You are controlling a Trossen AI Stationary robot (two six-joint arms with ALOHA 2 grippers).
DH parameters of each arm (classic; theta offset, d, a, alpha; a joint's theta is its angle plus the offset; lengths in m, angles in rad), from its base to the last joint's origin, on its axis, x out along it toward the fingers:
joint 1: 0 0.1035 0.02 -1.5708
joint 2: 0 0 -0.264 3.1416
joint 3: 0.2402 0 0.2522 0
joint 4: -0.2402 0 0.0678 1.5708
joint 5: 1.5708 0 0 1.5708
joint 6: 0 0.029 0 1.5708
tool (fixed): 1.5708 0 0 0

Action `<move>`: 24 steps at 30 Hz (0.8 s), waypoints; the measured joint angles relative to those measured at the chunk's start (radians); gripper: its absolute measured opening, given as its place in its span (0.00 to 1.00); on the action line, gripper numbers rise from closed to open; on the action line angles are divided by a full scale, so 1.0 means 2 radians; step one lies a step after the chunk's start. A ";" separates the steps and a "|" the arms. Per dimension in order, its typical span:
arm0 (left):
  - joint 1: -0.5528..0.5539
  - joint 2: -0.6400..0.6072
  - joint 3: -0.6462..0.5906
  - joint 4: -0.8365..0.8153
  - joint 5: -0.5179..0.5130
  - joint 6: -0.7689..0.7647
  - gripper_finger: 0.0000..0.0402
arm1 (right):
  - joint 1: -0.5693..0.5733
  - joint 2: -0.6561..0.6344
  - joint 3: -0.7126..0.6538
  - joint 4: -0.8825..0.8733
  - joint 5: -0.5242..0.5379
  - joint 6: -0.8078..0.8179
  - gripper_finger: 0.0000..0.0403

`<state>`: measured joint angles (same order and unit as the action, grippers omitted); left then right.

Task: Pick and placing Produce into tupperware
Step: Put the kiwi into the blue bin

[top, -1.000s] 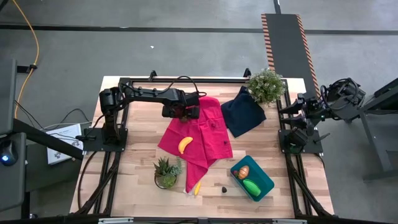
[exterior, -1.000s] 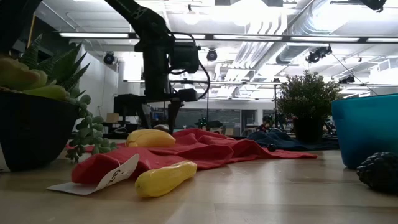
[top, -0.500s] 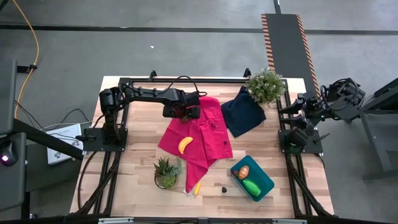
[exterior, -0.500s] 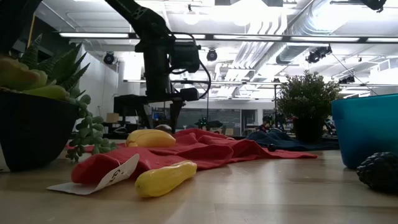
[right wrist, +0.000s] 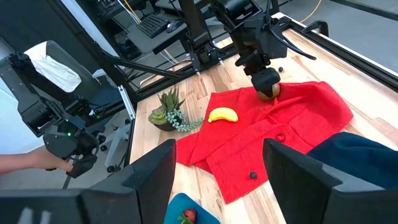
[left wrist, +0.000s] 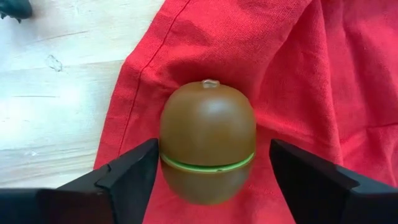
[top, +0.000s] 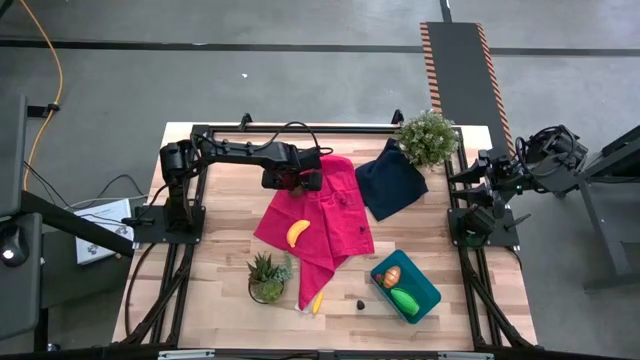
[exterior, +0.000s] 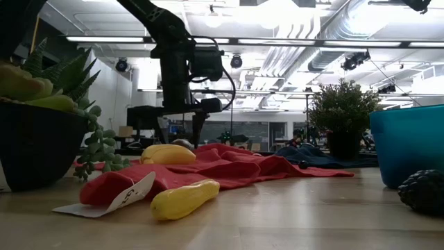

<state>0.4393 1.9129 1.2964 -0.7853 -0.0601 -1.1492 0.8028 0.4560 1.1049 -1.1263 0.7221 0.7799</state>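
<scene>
Red cloth is lying rumpled across the middle of the wooden table, one corner trailing toward the near edge, where a white tag is showing in the low view. Dark navy cloth is lying just beside it on the far right, its far corner reaching the leafy potted plant at the table's far right corner. A small succulent in a dark pot is sitting near the front, at the red cloth's left edge. Small black object is resting on bare wood near the front edge. Yellow cable is trailing over the grey floor at left.
</scene>
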 joint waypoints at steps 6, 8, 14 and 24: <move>0.000 0.007 0.000 0.001 0.000 0.000 0.72 | 0.000 0.000 0.000 0.000 0.000 0.000 0.58; 0.000 0.010 0.000 0.003 0.002 0.000 0.70 | 0.000 0.000 0.000 0.000 0.000 0.000 0.58; 0.000 0.012 0.000 0.002 0.001 0.001 0.65 | 0.000 0.000 0.000 0.000 0.000 0.000 0.58; 0.000 0.015 0.001 0.001 0.002 0.002 0.61 | 0.000 0.000 0.000 0.000 0.000 0.002 0.58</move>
<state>0.4397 1.9423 1.2976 -0.7836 -0.0562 -1.1447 0.8032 0.4557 1.1049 -1.1263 0.7223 0.7845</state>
